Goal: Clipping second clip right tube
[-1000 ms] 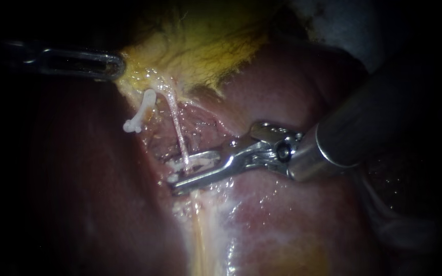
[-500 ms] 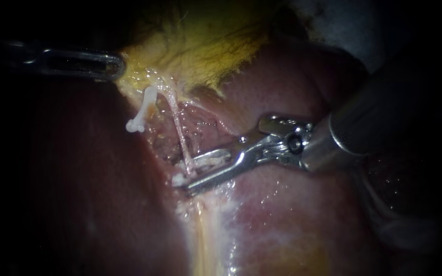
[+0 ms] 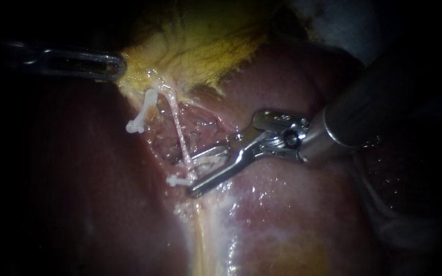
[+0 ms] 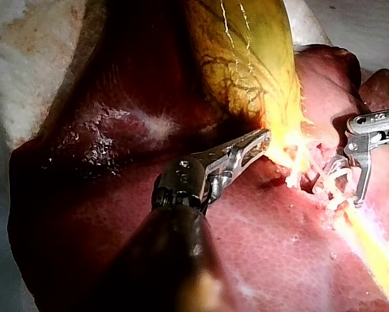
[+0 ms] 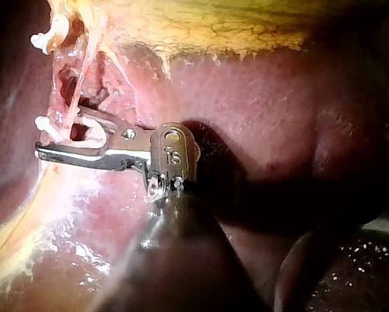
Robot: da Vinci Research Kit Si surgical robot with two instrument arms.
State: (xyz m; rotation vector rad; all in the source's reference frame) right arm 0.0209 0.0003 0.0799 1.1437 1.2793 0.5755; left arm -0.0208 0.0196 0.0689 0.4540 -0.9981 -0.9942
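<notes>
A thin pale right tube point(image 3: 176, 122) runs down from the yellow gallbladder point(image 3: 205, 46) towards the liver. A white clip point(image 3: 180, 180) sits across its lower end, its latched tip poking past the jaw tips. My right instrument point(image 3: 193, 175) comes in from the right with its jaws open around the tube and clip; the right wrist view shows the same right instrument point(image 5: 59, 131) and clip point(image 5: 45, 123). Another white clip point(image 3: 143, 110) sits on the left tube. My left instrument point(image 3: 117, 66) is shut on the gallbladder's lower edge, also seen as the left instrument point(image 4: 262, 138).
Dark red liver point(image 3: 282, 214) surrounds the dissected pocket. A yellow-white band of tissue point(image 3: 200, 235) runs down below the clip. Pale cloth point(image 3: 333, 20) lies behind the gallbladder at the upper right.
My right instrument has drawn back to the right and its jaws have spread. The white clip stays on the tube, its tip now beyond the jaw tips. The left instrument has not moved.
</notes>
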